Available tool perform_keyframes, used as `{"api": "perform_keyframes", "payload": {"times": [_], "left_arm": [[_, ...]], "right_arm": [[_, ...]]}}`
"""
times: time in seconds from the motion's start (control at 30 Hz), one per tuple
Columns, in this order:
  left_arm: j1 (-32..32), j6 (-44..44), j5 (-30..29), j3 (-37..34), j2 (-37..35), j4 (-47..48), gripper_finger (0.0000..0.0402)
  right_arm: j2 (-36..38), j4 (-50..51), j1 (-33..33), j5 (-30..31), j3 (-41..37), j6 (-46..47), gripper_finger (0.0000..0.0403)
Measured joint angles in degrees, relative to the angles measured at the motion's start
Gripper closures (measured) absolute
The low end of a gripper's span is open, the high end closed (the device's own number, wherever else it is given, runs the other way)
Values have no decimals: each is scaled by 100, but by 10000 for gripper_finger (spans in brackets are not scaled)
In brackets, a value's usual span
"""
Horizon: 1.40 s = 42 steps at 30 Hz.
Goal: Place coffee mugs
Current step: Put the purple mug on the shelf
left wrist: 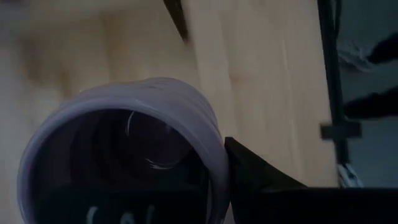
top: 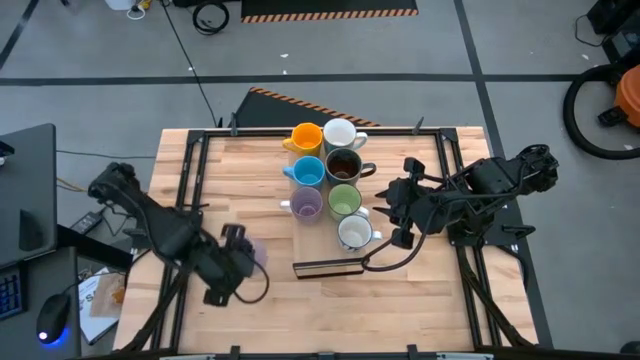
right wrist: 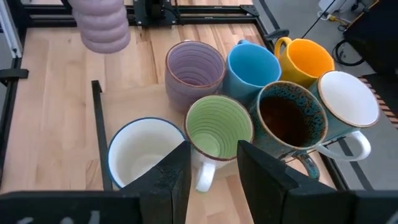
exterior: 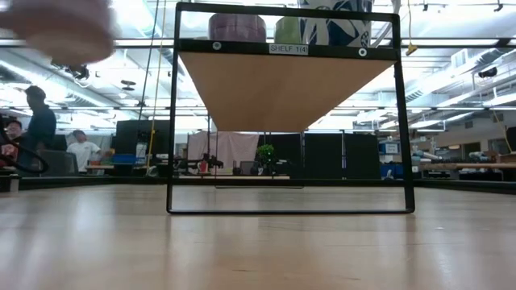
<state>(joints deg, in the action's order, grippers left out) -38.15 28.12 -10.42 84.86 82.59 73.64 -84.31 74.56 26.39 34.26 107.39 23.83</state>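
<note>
Left pincer [top: 243,250] grips a lavender mug [left wrist: 124,149] by its rim, above the tabletop [top: 230,170], apart from the cluster. Right pincer [right wrist: 211,168], fingers parted and empty, hovers beside the light green mug [right wrist: 217,127] and white mug [right wrist: 143,155] in the seven-mug cluster.

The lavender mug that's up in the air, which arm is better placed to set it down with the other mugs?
The left. Its gripper already holds that lavender mug, a finger against its rim. The right gripper is open over the green mug and carries nothing.
</note>
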Motion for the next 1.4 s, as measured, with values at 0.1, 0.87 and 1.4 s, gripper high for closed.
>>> {"api": "perform_keyframes", "payload": {"times": [0.1,0.87,1.4], "left_arm": [[268,-631,-437,573,13,304,361],[980,-3514,-1007,1209,944,-1079,361],[1195,-3779,-1077,1209,1423,-1162,359]], "right_arm": [[0,-47,-2,75,0,0,268],[0,-169,-2,236,0,-128,268],[0,-334,-2,234,0,-151,268]]}}
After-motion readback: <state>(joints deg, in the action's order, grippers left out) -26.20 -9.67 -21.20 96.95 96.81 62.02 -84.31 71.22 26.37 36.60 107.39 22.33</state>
